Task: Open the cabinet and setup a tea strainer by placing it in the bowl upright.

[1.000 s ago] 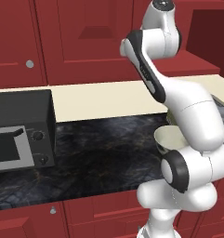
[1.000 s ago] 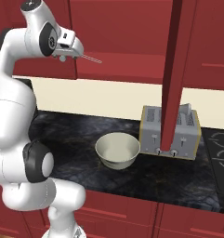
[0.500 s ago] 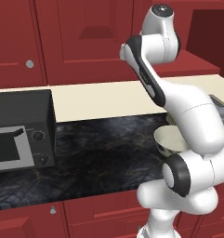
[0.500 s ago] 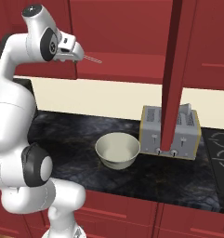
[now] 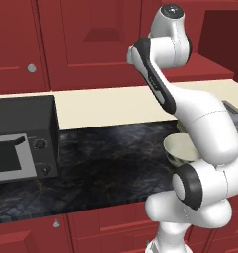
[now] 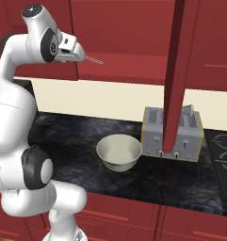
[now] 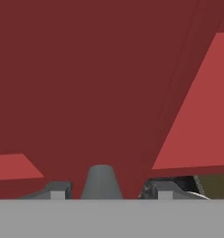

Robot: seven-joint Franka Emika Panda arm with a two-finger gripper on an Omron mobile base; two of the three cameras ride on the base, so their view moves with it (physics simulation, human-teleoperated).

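The cabinet (image 6: 133, 28) above the counter (image 6: 72, 134) stands open. Its right door (image 6: 175, 80) is swung out edge-on in the right base view and hangs in front of the toaster (image 6: 174, 134).

The step in hand looks like gripping the knob of the cabinet's left door, still shut, to pull it open. The gripper (image 6: 79, 55) is up at the front of that left door.

In the hand view the jaws stand partway apart, with a small grey piece (image 7: 102, 182) between them and a gap on each side. That piece is the left door's knob, and it is not pinched yet.

- Centre it between the jaws before you close, so the jaws get a firm hold.
- Close gently; it is a solid knob fixed to the door.
- Keep hold of it while drawing back to open the door.
- Later, bring the strainer down over the bowl (image 6: 118, 151), which sits on the counter just beside the toaster, and set it in upright.

Count:
- one open cabinet
- one microwave (image 5: 19, 141)
- one toaster
- one bowl
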